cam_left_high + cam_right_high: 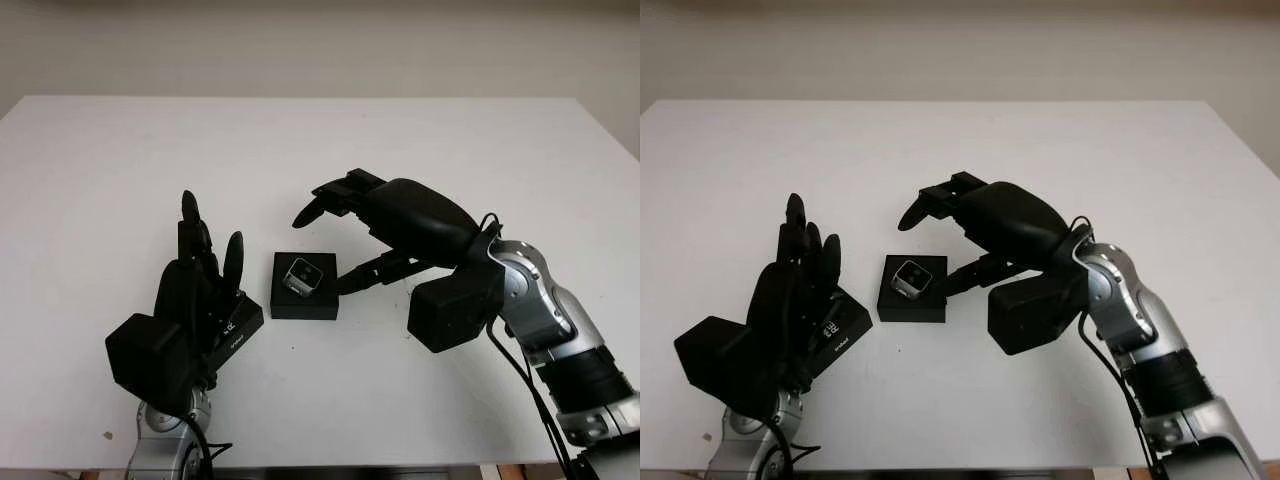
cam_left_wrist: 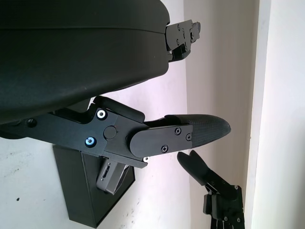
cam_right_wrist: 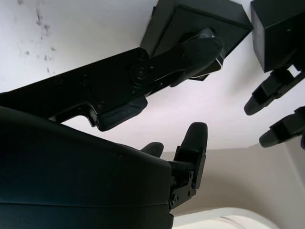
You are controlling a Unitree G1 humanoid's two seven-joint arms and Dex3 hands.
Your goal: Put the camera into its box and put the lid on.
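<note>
Right hand (image 1: 345, 245): released, holding nothing, poised over the white surface (image 1: 120, 160) just beside the box, on the box's right. One lower finger (image 1: 965, 277) reaches toward the box's right edge, its tip close to the camera; contact cannot be told. Upper fingers extend past the far side of the box.

Box (image 1: 304, 299): black, square, open, near the middle of the surface, between the two hands.

Camera (image 1: 301, 278): small, silver-framed, lying askew on top of the box near its middle.

Left hand (image 1: 195, 285): on the left of the box, fingers pointing away from the robot, positioned over the lid; whether it grips the lid cannot be told.

Lid (image 1: 838, 328): black, with small white lettering, lying on the surface under the left hand, apart from the box.
</note>
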